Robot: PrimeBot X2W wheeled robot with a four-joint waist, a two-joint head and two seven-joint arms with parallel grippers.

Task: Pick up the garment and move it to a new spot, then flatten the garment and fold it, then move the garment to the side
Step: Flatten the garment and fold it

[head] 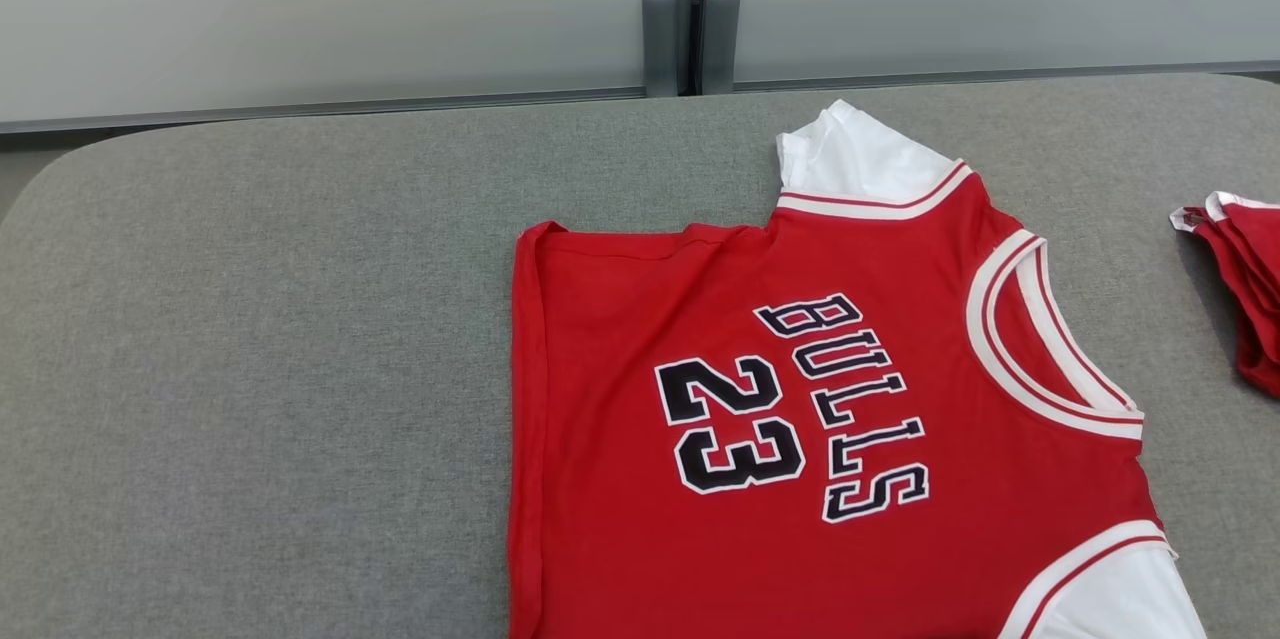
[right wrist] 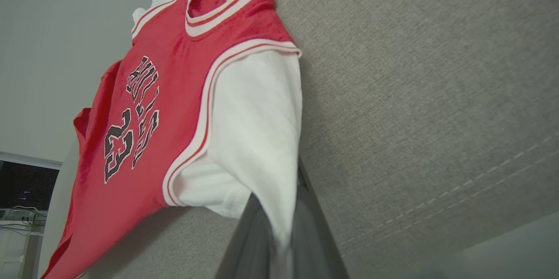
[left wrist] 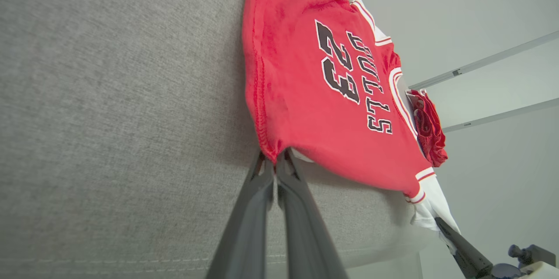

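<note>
1. The garment, a red jersey with white sleeves and black "BULLS 23" lettering, lies print side up on the right half of the bench. Its neckline points toward the right edge and its hem toward the left edge.
2. One white sleeve reaches toward the far edge. The other sits at the near edge, where the jersey runs out of the head view.
3. The left gripper is at the near hem corner, with its jaws clamped together on the red cloth.
4. The right gripper is at the near white sleeve, with its jaws clamped on that sleeve; the cloth drapes over one finger.
5. In both wrist views the held near side rides slightly off the grey cover, with shadow beneath it.
6. A second red garment, bunched, sits near the right edge, apart from the jersey's neckline.
7. The left half of the bench shows grey woven cover, with a stitched seam along the near edge.
8. Pale frosted panels stand behind the far edge, joined by a grey post.
</note>
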